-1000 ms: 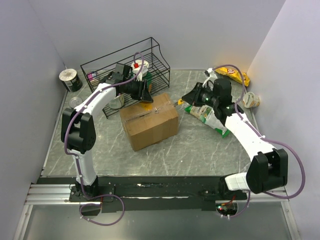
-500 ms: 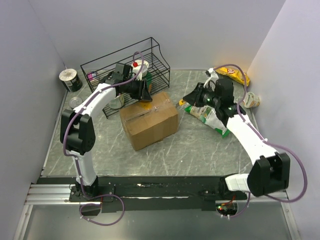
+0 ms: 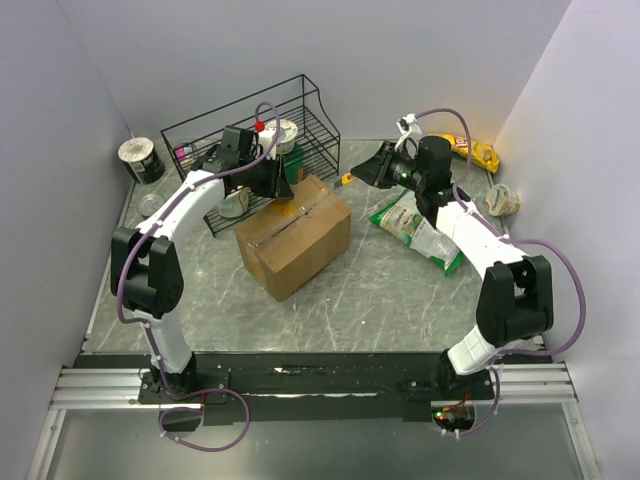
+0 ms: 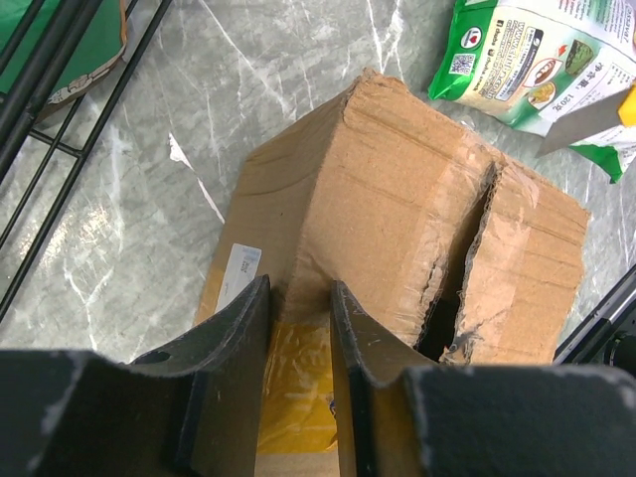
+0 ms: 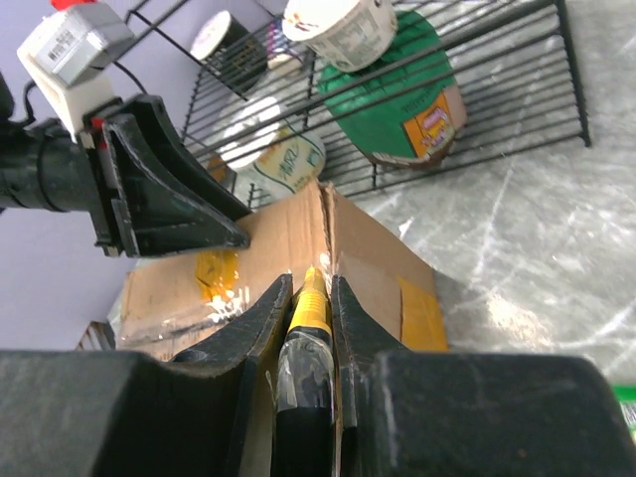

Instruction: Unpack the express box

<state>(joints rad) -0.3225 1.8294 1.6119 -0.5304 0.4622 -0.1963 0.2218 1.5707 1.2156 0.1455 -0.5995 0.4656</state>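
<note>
The express box (image 3: pixel 290 240), a brown carton with clear tape and a yellow label, sits mid-table. Its top seam is torn open in the left wrist view (image 4: pixel 397 189). My left gripper (image 3: pixel 285 185) is at the box's far top edge; its jaws (image 4: pixel 298 298) stand narrowly apart, pinching a ridge of cardboard above the yellow label. My right gripper (image 3: pixel 364 172) is shut on a yellow-tipped knife (image 5: pixel 310 313). The knife tip points at the seam at the box's far right corner (image 5: pixel 268 248), and its grey blade shows in the left wrist view (image 4: pixel 588 119).
A black wire rack (image 3: pixel 250 140) holding cups and packets stands behind the box. A green snack bag (image 3: pixel 420 225) lies to the right. A yellow bag (image 3: pixel 482 153) and a cup (image 3: pixel 500 200) are at the far right. A can (image 3: pixel 140 160) stands far left.
My right gripper moved up and left with the knife, from over the green bag to the box's far right corner. The box and my left gripper shifted slightly left.
</note>
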